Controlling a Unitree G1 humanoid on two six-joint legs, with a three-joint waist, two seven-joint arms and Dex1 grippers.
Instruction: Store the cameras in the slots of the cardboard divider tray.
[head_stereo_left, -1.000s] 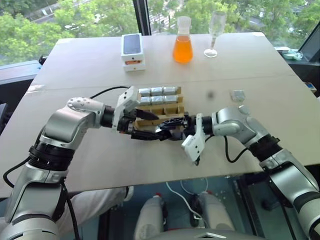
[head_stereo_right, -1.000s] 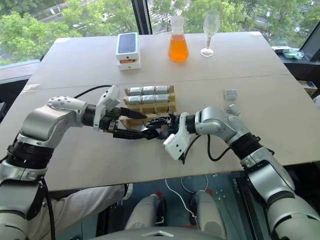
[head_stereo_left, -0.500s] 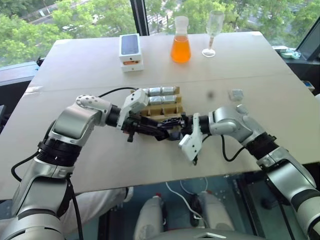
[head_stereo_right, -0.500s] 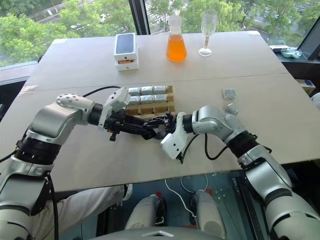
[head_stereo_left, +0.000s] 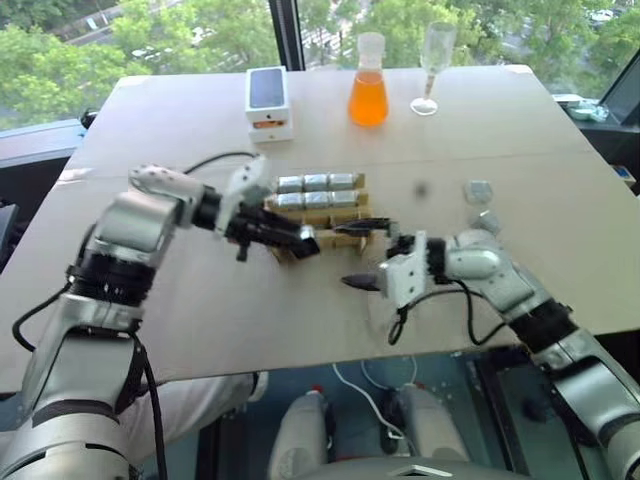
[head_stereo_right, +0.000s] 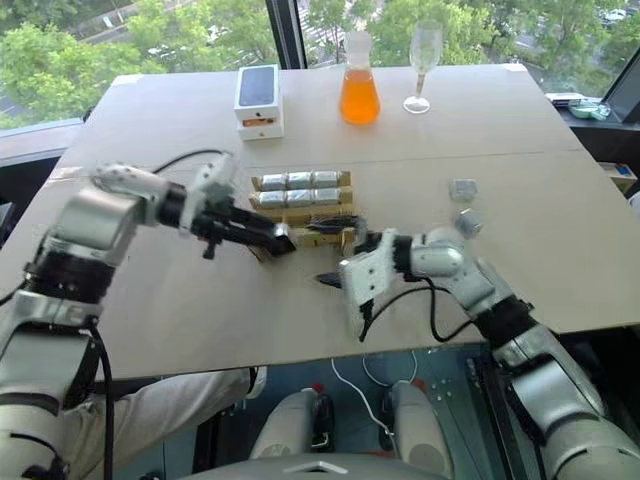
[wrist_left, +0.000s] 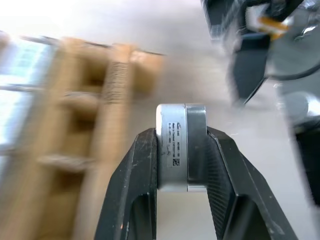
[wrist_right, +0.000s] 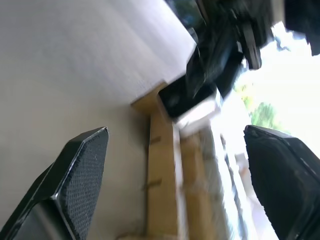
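Six cameras (head_stereo_left: 316, 191) sit in the cardboard divider tray (head_stereo_left: 322, 216); left gripper (wrist_left: 181, 150) clamps a seventh camera (wrist_left: 181, 146) beside it; two more cameras (head_stereo_left: 481, 203) lie well right of the tray; right gripper (head_stereo_left: 364, 255) gapes wide, empty.

- Silvery, brushed-metal-looking camera (wrist_left: 181, 147), shiny, with a small printed label on its side.
- Tan corrugated cardboard divider tray (head_stereo_left: 345, 214), matt and rough-edged.
- Black fingers (wrist_left: 224, 176) with finely textured pads.
- Pale matt table (head_stereo_left: 180, 300), smooth.

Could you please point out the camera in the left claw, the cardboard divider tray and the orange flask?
camera (wrist_left: 181, 147), left wrist view, labelled side.
cardboard divider tray (head_stereo_left: 345, 214), left eye view, front strip.
orange flask (head_stereo_left: 368, 100), left eye view, orange belly.
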